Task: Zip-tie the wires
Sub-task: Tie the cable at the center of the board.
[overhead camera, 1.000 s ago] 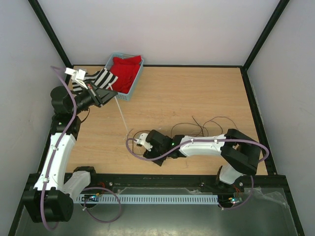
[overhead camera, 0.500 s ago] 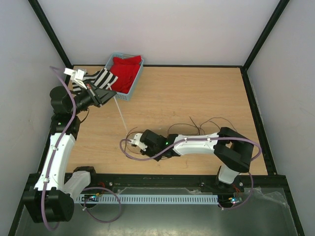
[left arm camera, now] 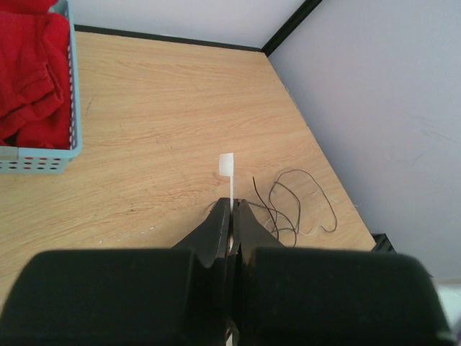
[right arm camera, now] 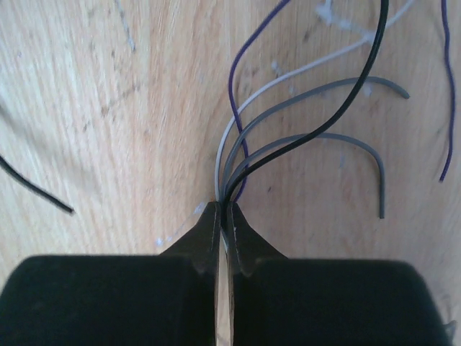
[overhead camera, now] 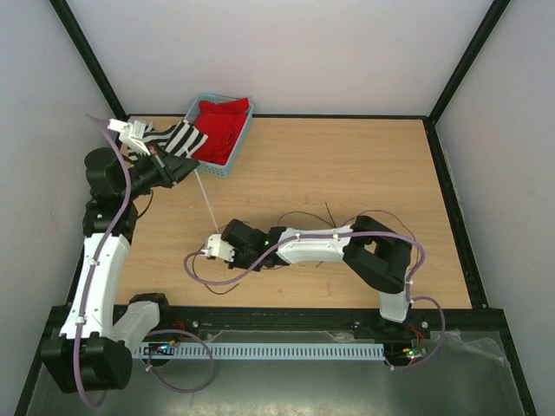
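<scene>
Right tool (right arm camera: 225, 209) clenched on the wires (right arm camera: 288, 144) low over the near worktop (overhead camera: 347, 165), their loops partly hidden behind its arm, left tool (left arm camera: 232, 209) farther back clamped on a white zip tie (left arm camera: 227, 164), basket (overhead camera: 240, 139) beyond, contents half covered.

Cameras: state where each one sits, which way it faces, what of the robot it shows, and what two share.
Top external: above and behind the bases, looking down on the table; shows the left arm and right arm.
Left wrist: on that arm, looking past the shut left pincer and its zip tie across the table towards the wires.
Right wrist: on that arm, looking down closely; the right pincer pinches the wires.
Shared: top and left wrist both show the basket.
</scene>
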Robot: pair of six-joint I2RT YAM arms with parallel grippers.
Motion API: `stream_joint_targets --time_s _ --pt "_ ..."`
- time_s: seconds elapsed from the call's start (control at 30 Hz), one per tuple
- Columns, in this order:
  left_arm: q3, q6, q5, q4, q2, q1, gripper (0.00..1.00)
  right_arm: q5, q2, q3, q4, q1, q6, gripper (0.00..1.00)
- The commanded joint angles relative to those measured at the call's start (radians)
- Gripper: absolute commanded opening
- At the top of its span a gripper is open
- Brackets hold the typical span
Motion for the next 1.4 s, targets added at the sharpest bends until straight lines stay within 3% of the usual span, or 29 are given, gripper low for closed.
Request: stream_joint_targets --time_s 0.0,0.3,0.57,0.83,1.07,1.3,1.37 --pt "0.073 0.071 -0.061 -0.083 0.006 0.011 0.0 0.006 0.143 0.039 -0.111 0.005 -0.136 0.1" --pt "0.166 0.129 -0.142 -0.158 0.05 0.027 0.0 0.045 0.231 0.181 -0.161 0.003 -0.262 0.14" --pt "0.208 0.114 -0.1 -0.098 0.098 0.029 0.0 0.032 0.13 0.132 -0.148 -0.007 -0.188 0.4" --pt "0.258 0.093 -0.014 -0.048 0.197 0.03 0.0 -0.022 -0.035 0.038 -0.026 -0.024 -0.129 0.65" --pt "0.269 0.063 -0.048 0.05 0.269 -0.008 0.0 -0.055 -0.267 -0.126 0.084 -0.077 -0.044 0.76" --pt "0.329 0.129 -0.056 0.078 0.4 -0.131 0.0 -0.047 -0.68 -0.395 0.234 -0.171 0.063 1.0" --pt "0.34 0.157 -0.068 0.084 0.436 -0.165 0.0 -0.037 -0.789 -0.454 0.241 -0.197 0.082 0.99"
